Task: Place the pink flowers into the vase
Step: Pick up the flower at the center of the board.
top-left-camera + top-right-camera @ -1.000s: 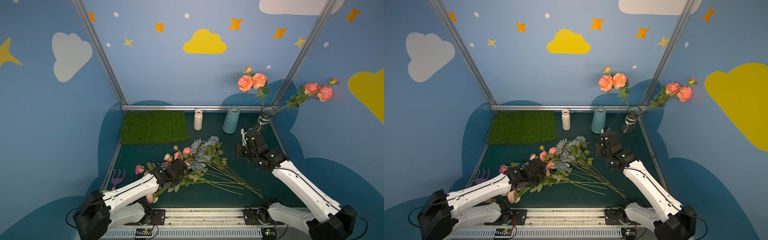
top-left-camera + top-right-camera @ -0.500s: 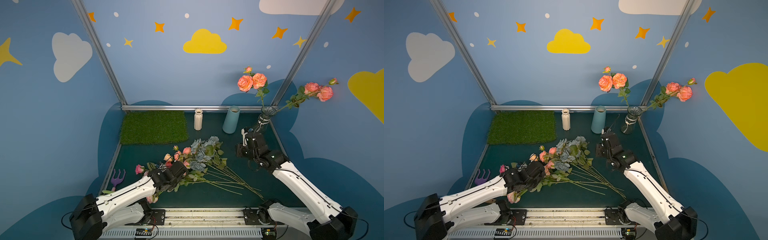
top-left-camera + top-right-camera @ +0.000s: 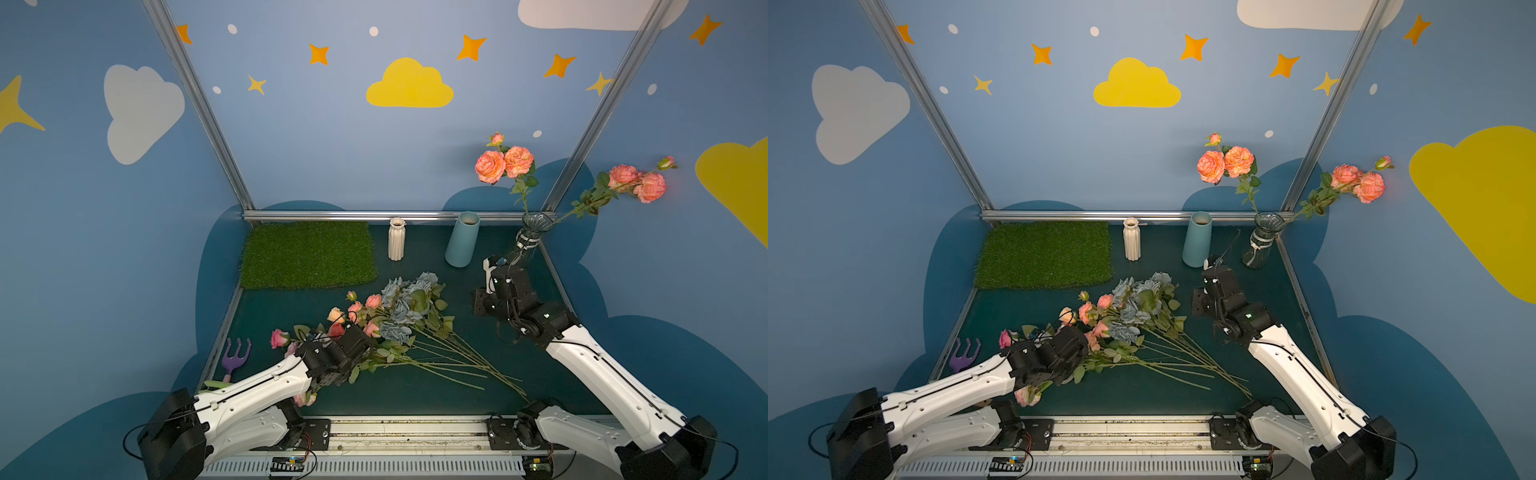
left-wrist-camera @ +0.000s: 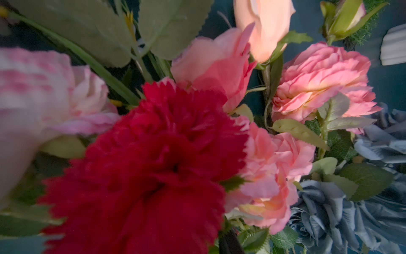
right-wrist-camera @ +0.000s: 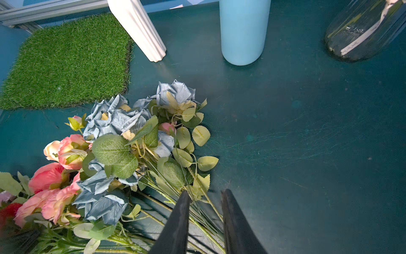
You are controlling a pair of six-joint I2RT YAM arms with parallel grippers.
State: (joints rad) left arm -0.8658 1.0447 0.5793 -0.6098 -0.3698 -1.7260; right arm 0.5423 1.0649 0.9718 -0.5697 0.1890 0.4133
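Note:
Two stems of pink flowers [image 3: 503,162] [image 3: 636,183] stand in the glass vase [image 3: 532,237] at the back right. More pink flowers [image 3: 365,307] lie mixed with grey-blue roses [image 3: 405,299] in a pile mid-table. My left gripper [image 3: 370,351] is pushed into that pile, its fingertips buried in leaves. The left wrist view is filled by a red carnation [image 4: 153,165] and pink flowers [image 4: 318,81], and only one dark finger [image 4: 228,243] shows. My right gripper [image 5: 206,191] hovers open and empty above the stems, short of the vase [image 5: 369,28].
A grass mat [image 3: 307,253] lies at the back left. A white ribbed vase [image 3: 396,239] and a light blue vase [image 3: 462,239] stand along the back rail. A purple garden fork [image 3: 235,357] lies at the left edge. One pink bloom [image 3: 305,399] lies under my left arm.
My left arm has shifted slightly over the flower pile. The flowers lie as before, and the right arm has hardly moved.

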